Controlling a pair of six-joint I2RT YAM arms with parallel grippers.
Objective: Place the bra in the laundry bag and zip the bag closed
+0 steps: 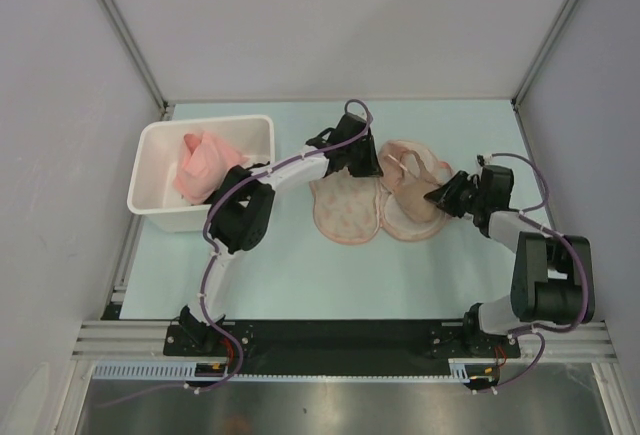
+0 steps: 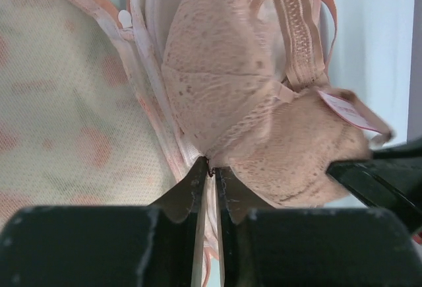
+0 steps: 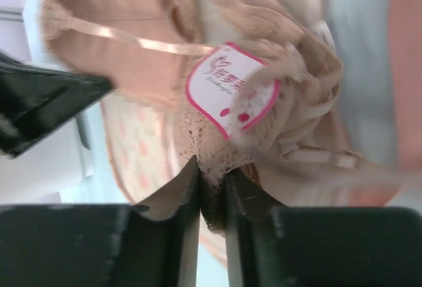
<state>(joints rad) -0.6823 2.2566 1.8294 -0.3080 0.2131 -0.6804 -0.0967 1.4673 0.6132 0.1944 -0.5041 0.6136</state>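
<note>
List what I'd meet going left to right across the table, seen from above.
First a white bin holding a pink cloth → laundry bag → bra on its right half → right tool at the bra's edge.

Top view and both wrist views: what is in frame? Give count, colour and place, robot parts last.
bra: 1, beige, on the bag's right lobe
tag: 1, white with pink edge, on the bra
bag: 1, cream-peach print, open at table centre
bin: 1, white, table's left
cloth: 1, pink, in the bin
table: 1, pale green
left gripper: 1, black, shut on the bra's centre
right gripper: 1, black, nearly shut on the bra's lace
</note>
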